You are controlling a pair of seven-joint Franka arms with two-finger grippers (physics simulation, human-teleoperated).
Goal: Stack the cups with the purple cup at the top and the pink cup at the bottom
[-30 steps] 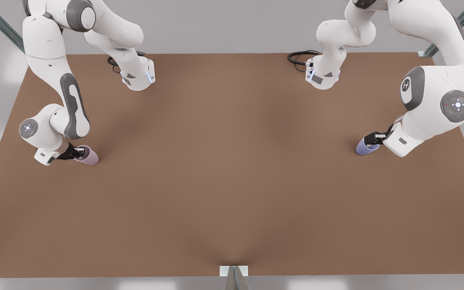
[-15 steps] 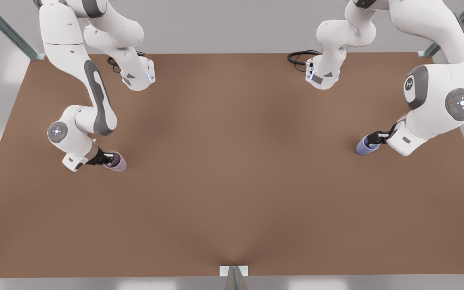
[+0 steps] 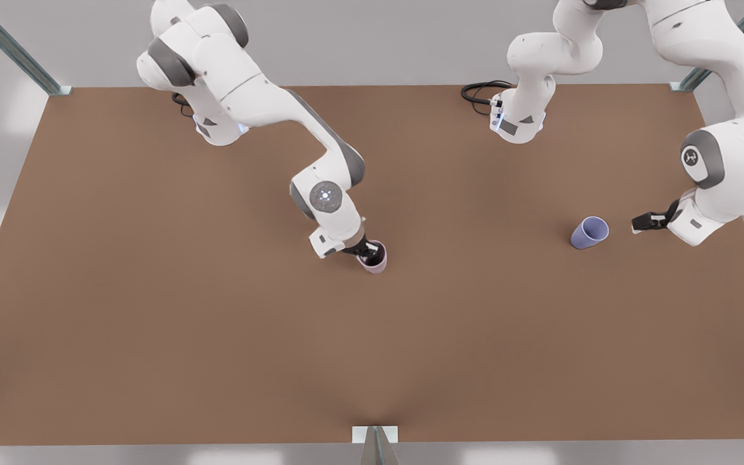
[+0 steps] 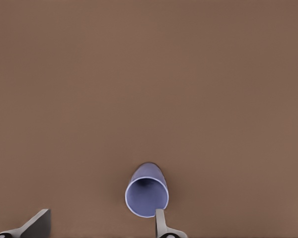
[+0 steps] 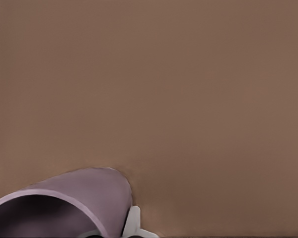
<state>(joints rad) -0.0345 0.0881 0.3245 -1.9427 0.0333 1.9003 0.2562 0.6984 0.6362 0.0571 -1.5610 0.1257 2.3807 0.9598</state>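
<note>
Right gripper [image 3: 367, 253] sits near the middle of the brown table [image 3: 217, 336], its jaws pinching the rim of the pink cup [image 3: 375, 258]: one finger inside the mouth, one outside the wall. In the right wrist view the pink cup [image 5: 74, 203] shows close up w/ its dark inside, and a white fingertip [image 5: 133, 223] presses against the outer wall. Whether the cup's base touches the tabletop can't be told.

The purple cup [image 3: 589, 232] stands upright on the table toward the front view's right, mouth open upward, nothing touching it. Left gripper [image 3: 642, 223] hangs just beside it, on the side toward the front view's right, apart from the cup. In the left wrist view its fingers [image 4: 161, 225] are spread wide, w/ the purple cup [image 4: 147, 192] near one fingertip but not between them.

The 2 cups are well apart; bare tabletop lies between them, nothing standing in the way. Along the far table edge: both arm bases [image 3: 519, 123], each w/ a black cable coil [image 3: 480, 92] beside it. Grey metal frame struts [image 3: 10, 48] rise at the far corners, and a small grey bracket [image 3: 375, 436] sits at the near edge, mid-table.
</note>
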